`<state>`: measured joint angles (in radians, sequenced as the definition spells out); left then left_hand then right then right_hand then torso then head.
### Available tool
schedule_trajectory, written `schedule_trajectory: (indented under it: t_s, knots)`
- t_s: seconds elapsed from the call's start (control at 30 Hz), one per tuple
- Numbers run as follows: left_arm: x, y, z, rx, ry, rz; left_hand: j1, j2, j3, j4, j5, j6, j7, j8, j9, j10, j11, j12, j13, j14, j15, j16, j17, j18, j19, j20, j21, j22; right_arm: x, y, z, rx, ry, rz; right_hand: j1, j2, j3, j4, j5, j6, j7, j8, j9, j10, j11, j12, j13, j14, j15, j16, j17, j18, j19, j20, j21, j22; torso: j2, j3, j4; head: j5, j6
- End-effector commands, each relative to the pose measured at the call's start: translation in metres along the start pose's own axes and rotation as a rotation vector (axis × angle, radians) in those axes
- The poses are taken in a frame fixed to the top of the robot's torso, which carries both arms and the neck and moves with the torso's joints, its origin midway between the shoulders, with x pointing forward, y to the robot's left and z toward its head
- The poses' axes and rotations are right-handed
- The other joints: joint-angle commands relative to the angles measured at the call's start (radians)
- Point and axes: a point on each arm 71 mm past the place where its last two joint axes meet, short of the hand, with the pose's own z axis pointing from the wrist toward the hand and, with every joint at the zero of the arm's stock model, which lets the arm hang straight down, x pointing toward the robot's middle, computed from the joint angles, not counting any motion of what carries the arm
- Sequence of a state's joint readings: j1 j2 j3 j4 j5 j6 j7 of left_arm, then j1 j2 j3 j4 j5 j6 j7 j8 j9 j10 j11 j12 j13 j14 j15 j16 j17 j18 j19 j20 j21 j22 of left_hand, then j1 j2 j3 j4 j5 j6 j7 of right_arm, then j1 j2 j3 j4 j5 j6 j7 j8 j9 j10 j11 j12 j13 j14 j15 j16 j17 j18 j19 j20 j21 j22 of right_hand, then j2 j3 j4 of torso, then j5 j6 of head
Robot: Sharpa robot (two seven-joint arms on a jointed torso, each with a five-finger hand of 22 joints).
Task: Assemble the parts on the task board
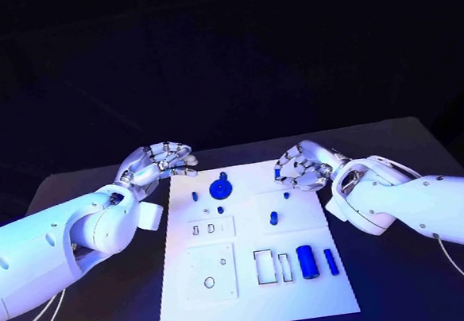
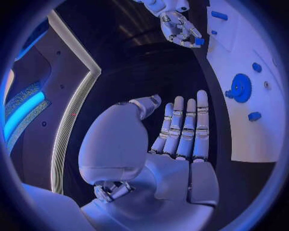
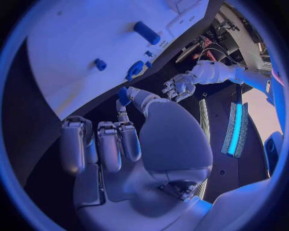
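Two blue cylinders (image 1: 307, 260) near board (image 1: 256, 301) front; left hand (image 1: 158, 164) spread empty; right hand (image 1: 303, 167) pinching blue part (image 3: 123, 96).

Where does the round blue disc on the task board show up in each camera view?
Head view: the round blue disc lies near the far end of the task board, left of centre.
Left wrist view: the disc lies on the white board.
Right wrist view: it is probably the flattened blue oval by the board's edge.
Shared landmark: the left hand, just off the board beside the disc.
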<state>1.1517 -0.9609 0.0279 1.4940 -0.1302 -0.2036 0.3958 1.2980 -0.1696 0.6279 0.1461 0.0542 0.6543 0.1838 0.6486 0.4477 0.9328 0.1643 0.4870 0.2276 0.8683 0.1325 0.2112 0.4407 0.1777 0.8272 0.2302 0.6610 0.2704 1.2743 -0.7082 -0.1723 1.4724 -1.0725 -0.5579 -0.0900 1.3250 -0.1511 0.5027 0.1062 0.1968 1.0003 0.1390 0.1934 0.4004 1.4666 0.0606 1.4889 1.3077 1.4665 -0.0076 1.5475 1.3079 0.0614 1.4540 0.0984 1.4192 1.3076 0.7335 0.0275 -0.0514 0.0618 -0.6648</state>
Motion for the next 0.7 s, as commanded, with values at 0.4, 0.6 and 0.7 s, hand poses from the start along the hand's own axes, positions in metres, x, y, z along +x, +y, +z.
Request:
schedule_trajectory:
  t_s: [0.4,0.6,0.7]
  knots:
    - [0.004,0.003,0.003,-0.007,0.011,-0.021,-0.005,0.006,0.002,0.003,0.0,0.0,0.048,-0.005,-0.001,0.004,0.003,-0.006,-0.001,0.001,0.007,-0.004,0.001,0.004,-0.009,0.001,-0.003,-0.001,0.06,0.07,0.011,-0.096,0.098,-0.009,-0.003,0.01,0.001,0.007,0.002,0.003,-0.006,0.003,0.003,0.029,-0.008,-0.003,0.157,0.089,-0.007,0.003,0.193,-0.013,-0.006,-0.004,-0.009,0.117,-0.02,-0.0134,0.0017,0.056,-0.024]
    - [0.005,0.003,0.003,-0.012,0.01,-0.016,-0.003,0.008,0.003,0.002,0.0,0.0,0.048,-0.005,-0.001,0.005,0.003,-0.006,-0.002,0.001,0.007,-0.004,0.001,0.005,-0.008,0.001,-0.003,-0.001,0.078,0.086,0.015,-0.133,0.128,-0.043,-0.003,0.011,0.002,0.007,0.002,0.003,-0.006,0.004,0.003,0.029,-0.009,-0.003,0.157,0.089,-0.007,0.003,0.194,-0.013,-0.006,-0.004,-0.009,0.118,-0.02,-0.0158,0.0023,0.071,-0.033]
    - [0.005,0.004,0.004,-0.012,0.011,-0.014,-0.003,0.008,0.003,0.002,0.0,0.0,0.048,-0.005,-0.001,0.005,0.003,-0.006,-0.002,0.001,0.007,-0.004,0.001,0.005,-0.008,0.001,-0.003,-0.001,0.087,0.09,0.016,-0.148,0.143,-0.062,-0.003,0.011,0.001,0.007,0.002,0.003,-0.006,0.003,0.003,0.029,-0.009,-0.004,0.156,0.088,-0.008,0.002,0.191,-0.012,-0.007,-0.004,-0.01,0.116,-0.019,-0.0165,0.0027,0.073,-0.034]
